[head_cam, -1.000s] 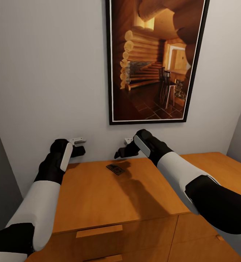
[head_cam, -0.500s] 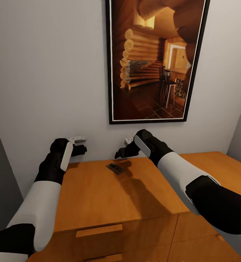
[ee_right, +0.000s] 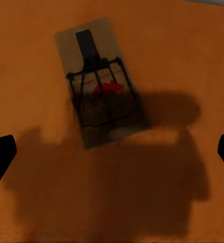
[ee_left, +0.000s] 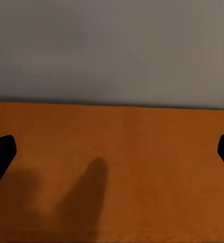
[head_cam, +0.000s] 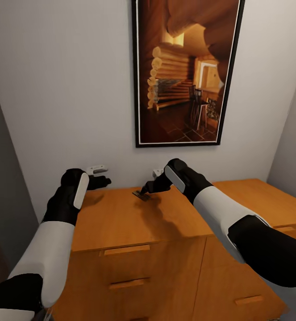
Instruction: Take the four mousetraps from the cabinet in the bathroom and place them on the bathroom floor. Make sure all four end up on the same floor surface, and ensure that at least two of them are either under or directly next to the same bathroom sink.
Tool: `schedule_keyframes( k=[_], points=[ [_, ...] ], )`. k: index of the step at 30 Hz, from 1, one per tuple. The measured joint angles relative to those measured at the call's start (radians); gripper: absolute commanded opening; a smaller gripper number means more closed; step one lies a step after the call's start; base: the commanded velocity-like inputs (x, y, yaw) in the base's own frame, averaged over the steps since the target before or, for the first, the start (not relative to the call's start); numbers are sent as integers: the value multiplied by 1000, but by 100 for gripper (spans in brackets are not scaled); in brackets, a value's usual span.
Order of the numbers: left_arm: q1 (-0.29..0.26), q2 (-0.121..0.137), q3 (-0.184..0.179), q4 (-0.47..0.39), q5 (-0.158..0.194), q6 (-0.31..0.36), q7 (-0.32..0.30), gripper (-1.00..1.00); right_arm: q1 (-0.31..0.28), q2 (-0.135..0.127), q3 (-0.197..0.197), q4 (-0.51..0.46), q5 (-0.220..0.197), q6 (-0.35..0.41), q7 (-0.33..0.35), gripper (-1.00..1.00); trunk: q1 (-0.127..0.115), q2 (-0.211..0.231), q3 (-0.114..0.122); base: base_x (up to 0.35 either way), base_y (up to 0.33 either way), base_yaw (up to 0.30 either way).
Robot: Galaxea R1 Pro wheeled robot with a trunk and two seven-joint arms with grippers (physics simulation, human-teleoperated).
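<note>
One mousetrap [head_cam: 140, 195], a tan plate with dark wire and a red mark, lies flat near the back of the cabinet [head_cam: 121, 223] top. My right gripper [head_cam: 144, 191] hovers just above it, open. In the right wrist view the mousetrap [ee_right: 99, 104] lies ahead of the open right gripper [ee_right: 112, 154], whose fingertips [ee_right: 0, 157] stand wide apart and do not touch it. My left gripper [head_cam: 106, 181] is open over the cabinet's back left edge, close to the wall. The left wrist view has the left gripper [ee_left: 112, 152] over bare cabinet top [ee_left: 112, 167].
A grey wall with a large framed picture [head_cam: 183, 71] stands directly behind the cabinet. A second orange-brown chest [head_cam: 250, 196] adjoins it on the right. Drawer fronts with bar handles [head_cam: 124, 249] face me. Darker wall sections close in at both sides.
The whole view has shifted, so the camera moved: more drawer fronts show and the cabinet top looks flatter. My right gripper now stands closer over the mousetrap. Both grippers stay open.
</note>
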Motion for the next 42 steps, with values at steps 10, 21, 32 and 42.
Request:
schedule_keyframes(
  k=[10, 21, 32, 42],
  points=[
    [0, 1, 0, 0, 0, 0, 0, 100, 0, 0, 0, 0, 1, 0, -2, 100, 0, 0, 0, -91, 0, 0],
    [0, 4, 1, 2, -1, -1, 0, 100, 0, 0, -1, 0, 1, 0, -6, 100, 0, 0, 0, -11, 0, 0],
    [1, 5, 2, 1, -3, -1, 0, 100, 0, 0, 0, -1, 2, 0, -7, 100, 0, 0, 0, -1, 0, 0],
    [0, 5, 2, 1, -3, -1, 0, 100, 0, 0, 0, -2, 1, 2, -6, 100, 0, 0, 0, 0, 0, 0]
  ],
)
